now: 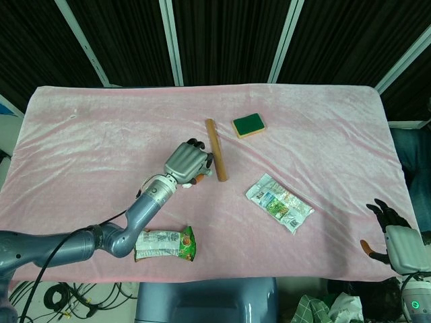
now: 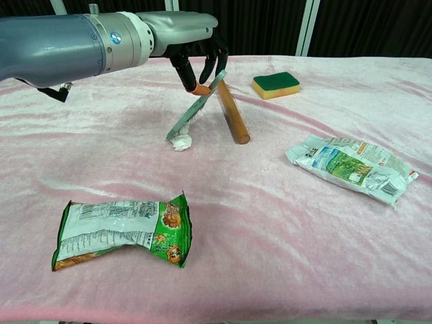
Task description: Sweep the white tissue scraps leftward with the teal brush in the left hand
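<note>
so my left hand (image 2: 199,57) is curled tight around the top of the teal brush (image 2: 196,106), and the brush leans down from the fingers to the pink cloth (image 2: 283,223). its low end touches a white tissue scrap (image 2: 179,142), which sits just to the left of the wooden stick (image 2: 231,111). in the head view my hand covers the brush and the scrap, so i only see them well from the chest view.

i think i am in the middle of a sweep: the brush is set on the left side of the scrap, pushing. next i need to drag the low end to the right along the cloth, keeping it pressed down so the scrap does not slip under it. i must not bump the stick, because the brush handle is very near it.

the scrap looks small, crumpled and light. i see only one from here; i cannot tell if another hides behind the brush. the brush is flat, thin and gray-green.

my right hand (image 1: 392,231) is far off at the table corner, holding nothing, fingers apart.
</note>
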Available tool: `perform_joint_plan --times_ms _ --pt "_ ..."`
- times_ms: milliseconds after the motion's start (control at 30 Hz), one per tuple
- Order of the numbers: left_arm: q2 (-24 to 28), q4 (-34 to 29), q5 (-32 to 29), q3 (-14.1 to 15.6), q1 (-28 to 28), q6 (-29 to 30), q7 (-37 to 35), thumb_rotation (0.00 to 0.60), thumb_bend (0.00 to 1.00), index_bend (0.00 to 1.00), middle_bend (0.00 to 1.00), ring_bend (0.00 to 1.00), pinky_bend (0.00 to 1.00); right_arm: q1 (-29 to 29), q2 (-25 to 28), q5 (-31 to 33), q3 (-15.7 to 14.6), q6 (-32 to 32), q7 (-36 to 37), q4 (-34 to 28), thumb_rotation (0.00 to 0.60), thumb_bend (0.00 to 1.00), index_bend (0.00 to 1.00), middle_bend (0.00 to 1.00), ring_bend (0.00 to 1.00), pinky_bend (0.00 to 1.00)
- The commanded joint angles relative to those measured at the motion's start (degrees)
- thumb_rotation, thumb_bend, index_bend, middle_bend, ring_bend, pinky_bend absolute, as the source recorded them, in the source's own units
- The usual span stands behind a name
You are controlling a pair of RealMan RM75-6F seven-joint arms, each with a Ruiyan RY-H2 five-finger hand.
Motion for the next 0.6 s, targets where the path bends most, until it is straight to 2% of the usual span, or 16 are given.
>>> perform_joint_plan --times_ms 33,233,433,600 --pt "0.4 -0.4 -0.1 -0.1 0.1 0.2 0.1 0.6 0.54 0.71 0.59 0.24 0.23 0.0 0.0 0.0 0.0 0.0 0.0 0.0 0.6 0.22 0.17 0.07 0.14 0.25" --pt "2.6 -2.3 0.0 -1.1 1.1 1.4 -1.2 0.6 0.54 0.72 0.59 0.24 0.23 0.1 0.1 0.2 -0.1 -0.3 -0.3 -0.1 0.6 0.22 0.17 0.07 0.14 0.25" --pt "8.3 -8.0 0.2 -3.1 3.1 2.5 -4.4 0.6 0.54 0.72 0.6 0.24 0.23 0.2 0.1 0.6 0.0 -0.5 -0.7 -0.3 0.6 0.22 0.17 0.07 0.14 0.25" --pt "12.8 -10.9 0.4 -3.7 4.8 3.4 -5.9 0.6 0.54 0.72 0.6 0.25 0.23 0.1 0.1 0.7 -0.1 -0.4 -1.0 -0.4 0.6 0.22 0.17 0.07 0.14 0.25"
